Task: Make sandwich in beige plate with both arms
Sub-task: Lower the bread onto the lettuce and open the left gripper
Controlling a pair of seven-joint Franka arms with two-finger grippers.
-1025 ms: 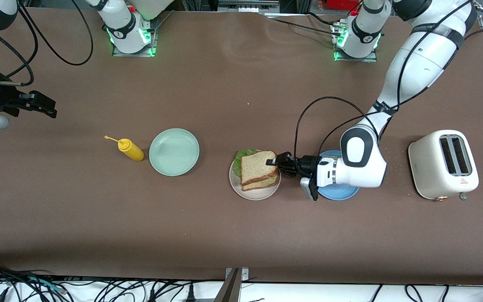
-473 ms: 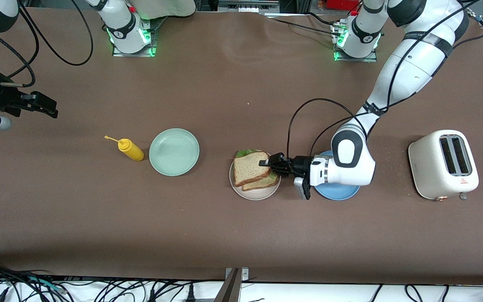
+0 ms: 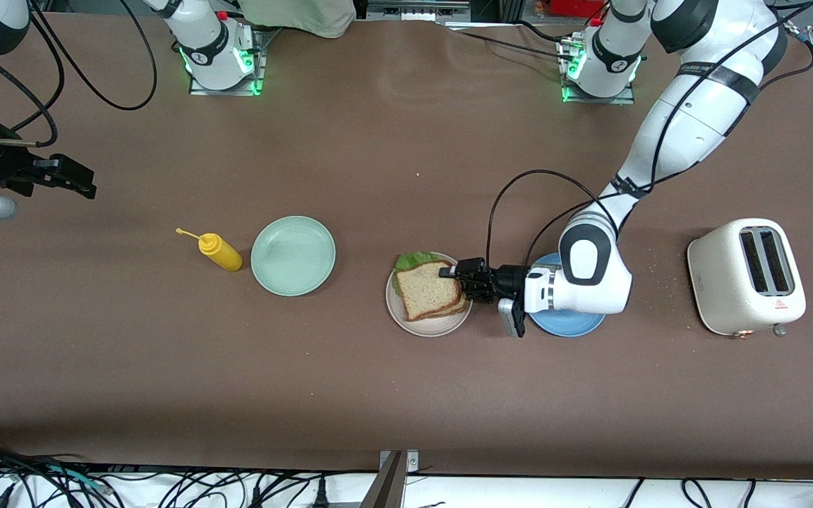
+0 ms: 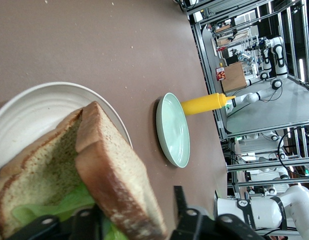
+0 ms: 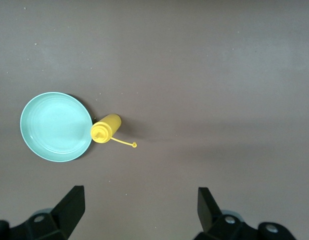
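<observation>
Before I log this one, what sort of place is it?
Most likely a robotics lab staged as a kitchen counter: two arms bolted to a brown-covered table, a toaster, and metal racking with another robot in the left wrist view.

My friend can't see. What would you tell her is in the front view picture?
The left gripper is at the top bread slice of a lettuce sandwich on the beige plate. The right gripper waits over the table's end, open.
</observation>
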